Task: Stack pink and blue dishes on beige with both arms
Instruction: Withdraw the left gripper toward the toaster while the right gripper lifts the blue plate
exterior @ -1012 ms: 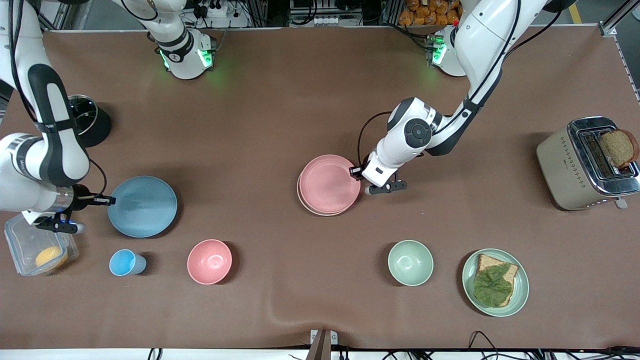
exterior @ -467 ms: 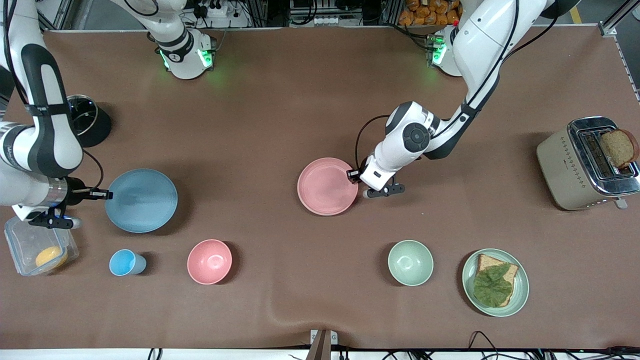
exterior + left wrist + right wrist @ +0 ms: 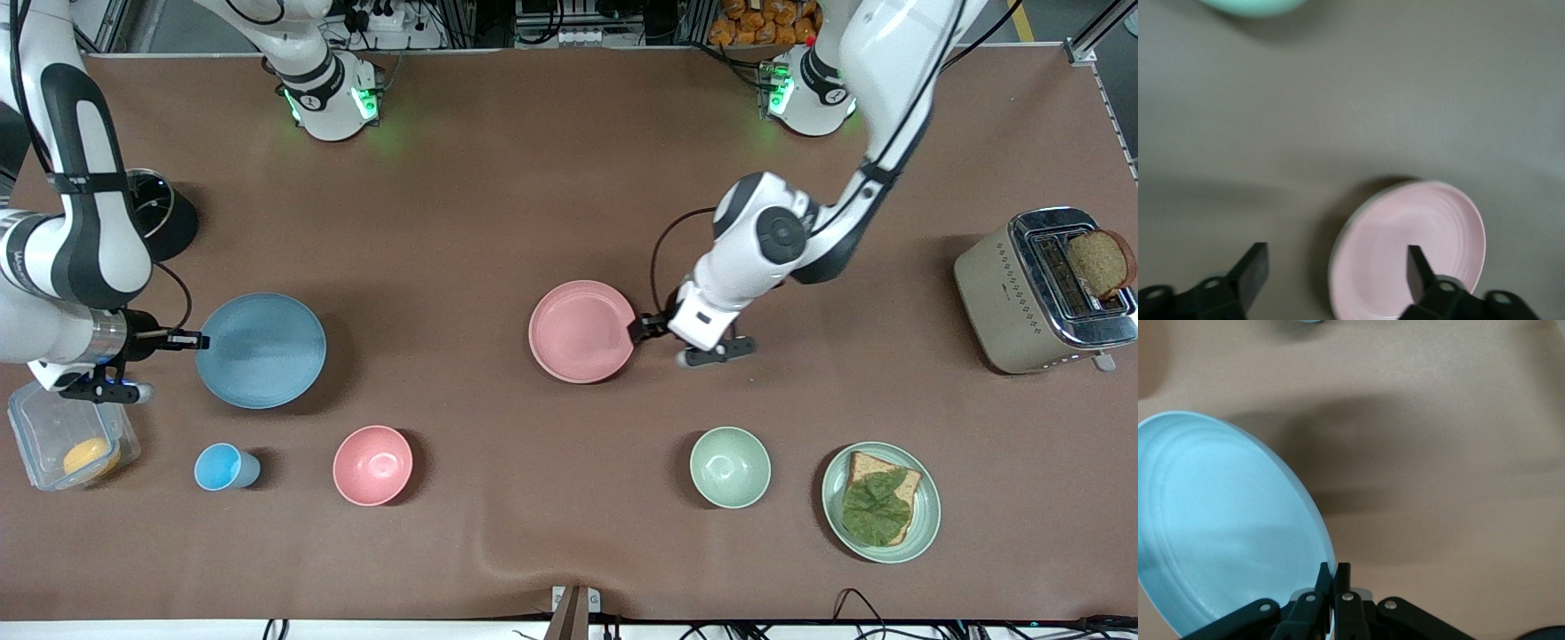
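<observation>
Front view: right gripper (image 3: 191, 339) pinches blue plate (image 3: 260, 350); left gripper (image 3: 642, 328) open beside pink plate (image 3: 581, 332).

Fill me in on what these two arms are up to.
The right gripper has its fingers shut on the rim of the blue plate, holding it over the table's right-arm end. The left gripper is open beside the pink plate, which lies on the beige plate mid-table. Blue is not yet stacked.
</observation>
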Available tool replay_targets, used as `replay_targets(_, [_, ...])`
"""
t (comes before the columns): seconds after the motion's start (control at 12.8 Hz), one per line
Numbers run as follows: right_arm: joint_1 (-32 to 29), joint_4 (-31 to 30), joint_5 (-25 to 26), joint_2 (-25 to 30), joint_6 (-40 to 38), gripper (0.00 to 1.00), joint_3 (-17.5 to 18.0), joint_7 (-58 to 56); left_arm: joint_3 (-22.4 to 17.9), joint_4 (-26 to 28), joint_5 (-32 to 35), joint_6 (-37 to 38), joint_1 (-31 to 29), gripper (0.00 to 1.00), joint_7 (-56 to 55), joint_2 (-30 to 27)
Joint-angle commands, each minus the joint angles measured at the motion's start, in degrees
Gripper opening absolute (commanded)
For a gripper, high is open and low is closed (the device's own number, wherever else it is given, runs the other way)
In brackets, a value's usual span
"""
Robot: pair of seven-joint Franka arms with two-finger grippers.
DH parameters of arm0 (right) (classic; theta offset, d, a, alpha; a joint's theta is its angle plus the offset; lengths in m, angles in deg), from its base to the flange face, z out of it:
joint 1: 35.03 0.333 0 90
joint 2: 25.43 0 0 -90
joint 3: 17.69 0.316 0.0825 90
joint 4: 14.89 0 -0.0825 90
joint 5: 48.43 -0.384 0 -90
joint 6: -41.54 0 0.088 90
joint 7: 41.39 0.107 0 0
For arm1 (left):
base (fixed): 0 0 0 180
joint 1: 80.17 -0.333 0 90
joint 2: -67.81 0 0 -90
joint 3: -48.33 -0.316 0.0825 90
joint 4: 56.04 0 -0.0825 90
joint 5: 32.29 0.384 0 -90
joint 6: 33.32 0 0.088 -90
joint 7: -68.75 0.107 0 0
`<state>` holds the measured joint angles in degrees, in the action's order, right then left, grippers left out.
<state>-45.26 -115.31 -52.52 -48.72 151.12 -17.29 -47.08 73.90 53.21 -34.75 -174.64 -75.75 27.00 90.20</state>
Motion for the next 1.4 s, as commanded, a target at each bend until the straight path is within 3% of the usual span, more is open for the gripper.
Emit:
replay_targets(0.0, [1.5,-0.7,-1.0,2.3,-1.3,0.00,0.0,3.0,-0.3,0.5,6.0,13.4,-5.8,1.00,-1.6,-12.8])
replay_targets(0.23, [3.5,-0.7,-1.3,2.6,-1.7,0.00,0.0,6.6,-0.3,-8.6,14.8,34.0,-7.9,1.00,-1.0,-16.8])
replay_targets(0.39, [4.7,-0.7,-1.6,2.7,-1.7,0.00,0.0,8.9,-0.3,-12.6,15.2,41.5,-9.3,1.00,1.2,-18.6])
replay_targets(0.54, [7.1,-0.6,-1.6,2.9,-1.7,0.00,0.1,13.4,-0.9,-13.4,12.9,42.2,-13.5,1.00,10.5,-21.3])
replay_targets(0.78, [14.2,-0.6,-7.7,3.3,-1.6,0.00,0.0,22.4,-9.7,-13.4,7.7,46.2,-11.6,1.00,20.0,-23.3])
replay_targets(1.01, [21.7,-0.6,-17.9,2.7,1.0,0.00,0.0,27.2,-10.9,-13.6,7.4,47.5,-11.5,1.00,22.5,-24.1])
replay_targets(1.25, [31.5,-1.0,-19.8,1.7,6.2,0.00,0.0,36.8,-13.3,-21.1,7.3,52.8,-9.9,1.00,22.6,-22.3])
replay_targets(1.32, [35.2,-1.1,-19.7,0.7,9.1,0.00,-0.1,41.5,-13.5,-21.2,6.8,52.9,-10.2,1.00,23.5,-22.3])
